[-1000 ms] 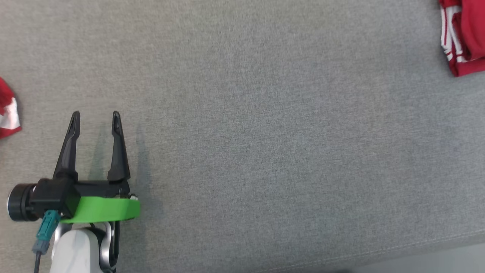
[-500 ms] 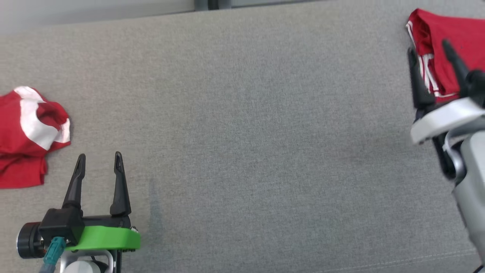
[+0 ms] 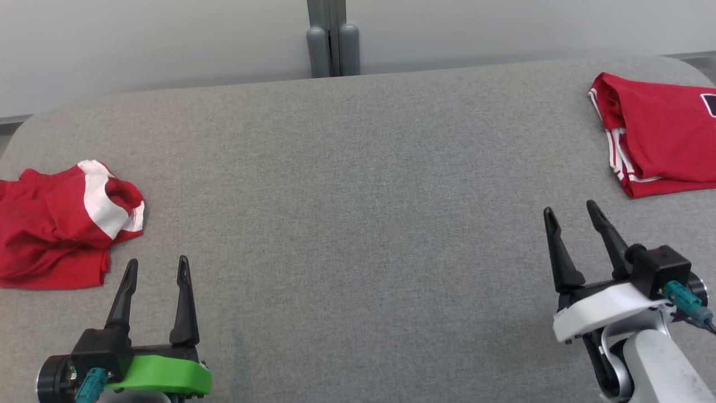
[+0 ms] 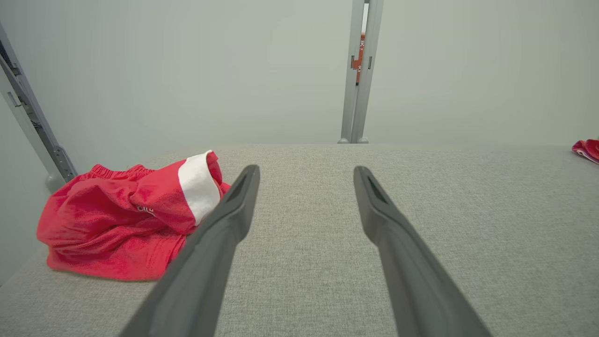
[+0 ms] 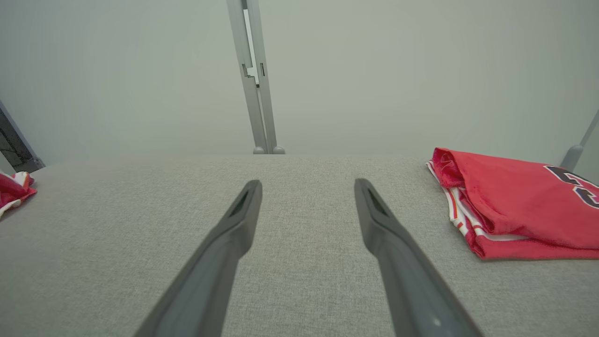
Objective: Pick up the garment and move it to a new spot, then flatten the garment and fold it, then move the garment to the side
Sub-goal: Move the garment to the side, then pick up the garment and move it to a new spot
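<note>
Two red garments, crumpled garment (image 3: 61, 235) and folded garment (image 3: 665, 134), flank two empty, wide-open pairs: left fingers (image 3: 182, 285), right fingers (image 3: 557, 243).

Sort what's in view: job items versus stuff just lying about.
Job: crumpled red garment with white band, likely next to fold; open left gripper; open right gripper; grey fabric table.
Lying about: neatly folded red jersey with white stripes, seemingly already done; grey metal post behind the table.

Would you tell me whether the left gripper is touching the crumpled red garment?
Apart. The head view shows grey surface between the left gripper and the crumpled red garment.
</note>
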Robot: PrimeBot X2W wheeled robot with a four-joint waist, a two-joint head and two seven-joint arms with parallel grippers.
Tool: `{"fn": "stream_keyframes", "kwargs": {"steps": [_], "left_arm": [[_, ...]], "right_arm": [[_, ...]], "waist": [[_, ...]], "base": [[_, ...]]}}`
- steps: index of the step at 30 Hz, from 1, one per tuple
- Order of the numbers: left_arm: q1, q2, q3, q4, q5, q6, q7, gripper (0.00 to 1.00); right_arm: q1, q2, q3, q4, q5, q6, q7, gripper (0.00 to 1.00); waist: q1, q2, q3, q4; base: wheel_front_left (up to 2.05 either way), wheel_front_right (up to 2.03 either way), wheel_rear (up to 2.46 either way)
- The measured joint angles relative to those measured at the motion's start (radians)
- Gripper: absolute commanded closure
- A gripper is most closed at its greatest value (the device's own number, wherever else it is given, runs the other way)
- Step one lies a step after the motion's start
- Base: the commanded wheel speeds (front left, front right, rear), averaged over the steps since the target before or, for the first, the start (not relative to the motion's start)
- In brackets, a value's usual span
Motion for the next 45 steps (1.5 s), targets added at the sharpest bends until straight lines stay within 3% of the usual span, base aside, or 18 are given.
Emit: {"fn": "stream_keyframes", "kwargs": {"steps": [13, 45], "left_arm": [[0.051, -0.001, -0.003, 0.034, -0.007, -0.009, 0.000, 0.00], [0.059, -0.001, 0.017, 0.070, -0.013, -0.019, 0.000, 0.00]], "right_arm": [[0.190, 0.093, -0.047, -0.101, -0.044, 0.000, 0.000, 0.00], [0.196, 0.109, -0.044, -0.073, -0.045, 0.000, 0.000, 0.00]], "waist": [[0.0000, 0.0000, -0.102, 0.018], [0.0000, 0.0000, -0.139, 0.027]], "base": [[0.00, 0.00, 0.00], [0.00, 0.00, 0.00]]}}
